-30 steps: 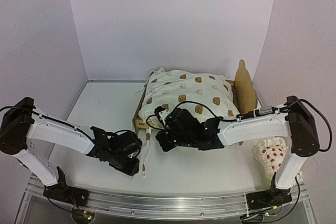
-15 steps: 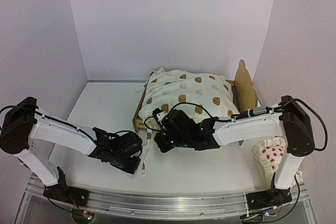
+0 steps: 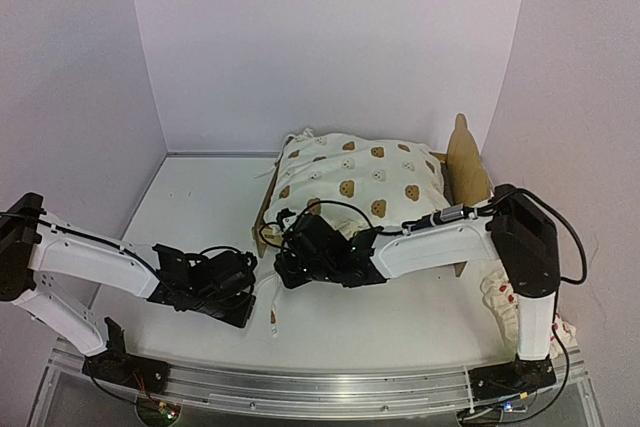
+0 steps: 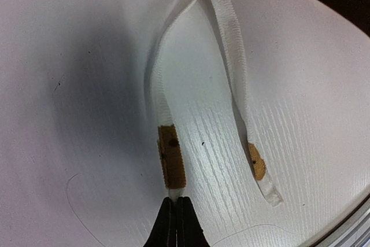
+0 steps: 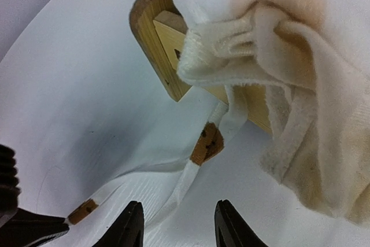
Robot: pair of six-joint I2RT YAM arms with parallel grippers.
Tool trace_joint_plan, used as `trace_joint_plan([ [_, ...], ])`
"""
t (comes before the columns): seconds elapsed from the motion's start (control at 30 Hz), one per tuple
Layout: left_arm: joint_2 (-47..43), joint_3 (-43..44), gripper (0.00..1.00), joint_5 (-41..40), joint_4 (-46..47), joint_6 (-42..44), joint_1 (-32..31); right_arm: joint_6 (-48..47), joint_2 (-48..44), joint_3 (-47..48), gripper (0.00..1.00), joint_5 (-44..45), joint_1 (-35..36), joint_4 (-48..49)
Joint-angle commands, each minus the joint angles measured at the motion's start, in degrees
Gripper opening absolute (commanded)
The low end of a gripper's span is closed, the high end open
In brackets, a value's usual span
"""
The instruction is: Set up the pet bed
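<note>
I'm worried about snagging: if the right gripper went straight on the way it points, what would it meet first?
Likely the white tie lying on the table between the right gripper's open fingers; beyond it, the pet bed's wooden corner. Depth is hard to judge.

Left arm (image 3: 95, 259) and right arm (image 3: 430, 242): smooth white link shells joined by blocky black joint housings (image 3: 525, 242). The wrists and grippers are matt black throughout. Left gripper (image 4: 175, 219): two slim black fingers tapering to narrow tips. Right gripper (image 5: 179, 229): black fingers (image 5: 132, 227) with rounded ends. Thin black cables (image 3: 345, 203) run exposed in loops along each arm. Each arm has a black base (image 3: 125, 365) with small coloured lights beside it.
</note>
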Motion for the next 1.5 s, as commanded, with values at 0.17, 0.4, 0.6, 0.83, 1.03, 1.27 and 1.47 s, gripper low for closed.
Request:
trace_joint_plan([
  [0.17,-0.73,-1.01,0.00,0.80,4.25,1.06,0.03,5.03,6.13,3.95,0.43,8.90,-2.50,6.82],
  [0.4,-1.38,-1.49,0.00,1.07,4.47,1.63,0.05,7.04,7.33,2.30,0.39,2.92,-5.50,13.40],
  [0.6,-2.15,-1.54,0.00,1.00,4.18,1.64,0.04,6.72,8.04,2.01,0.35,-0.56,-6.03,18.05],
  [0.83,-2.31,-1.57,0.00,1.43,4.45,1.48,0.03,6.86,8.98,2.31,0.26,-1.16,-6.04,19.84],
  [1.03,-2.57,-1.52,0.00,1.73,4.50,1.45,0.06,7.03,9.45,2.22,0.16,0.85,-6.28,20.05],
  [1.27,-3.77,-1.54,0.00,2.09,4.80,1.68,0.02,7.29,10.28,1.97,0.03,0.89,-6.57,20.21],
  [1.47,-5.62,-0.43,0.00,1.19,3.98,2.52,0.08,6.62,8.08,-1.20,0.00,0.00,-6.70,21.96],
])
